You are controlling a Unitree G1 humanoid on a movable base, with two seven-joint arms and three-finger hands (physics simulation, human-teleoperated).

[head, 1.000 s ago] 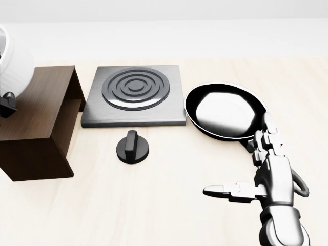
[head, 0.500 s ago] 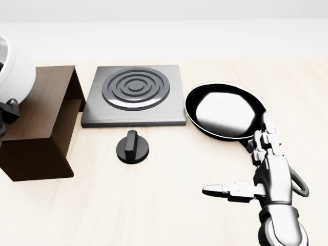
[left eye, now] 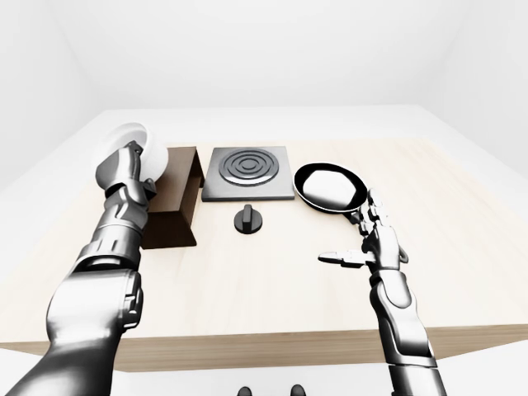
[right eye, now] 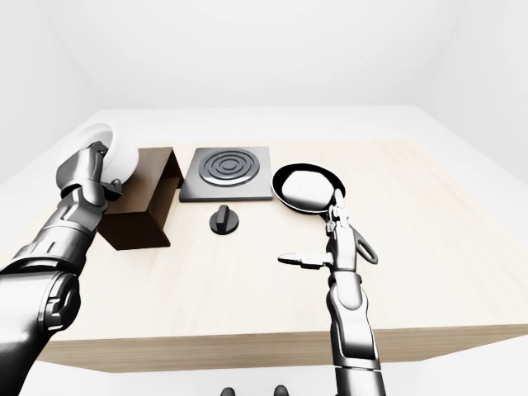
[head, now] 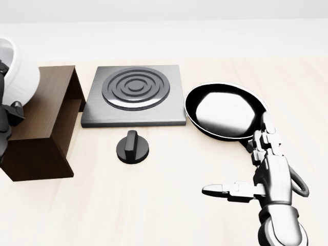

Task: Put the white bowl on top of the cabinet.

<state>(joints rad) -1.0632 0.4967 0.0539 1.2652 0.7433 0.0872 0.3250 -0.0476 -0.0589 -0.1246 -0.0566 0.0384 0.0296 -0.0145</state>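
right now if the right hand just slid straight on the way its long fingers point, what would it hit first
Probably the black frying pan: the right hand hangs open, its long fingers aimed up the head view at the pan's near rim. Its height above the table is unclear, so it might pass over.

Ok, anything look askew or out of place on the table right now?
Only the white bowl: the left hand holds it tipped on its side over the cabinet, not yet set flat. The burner plate, knob and frying pan sit squarely. Nothing spilled.

One white round bowl (left eye: 134, 148), one dark brown wooden cabinet (head: 43, 120), one square grey hotplate (head: 134, 95), one black round knob (head: 133, 146), one black frying pan (head: 225, 111), two robot hands
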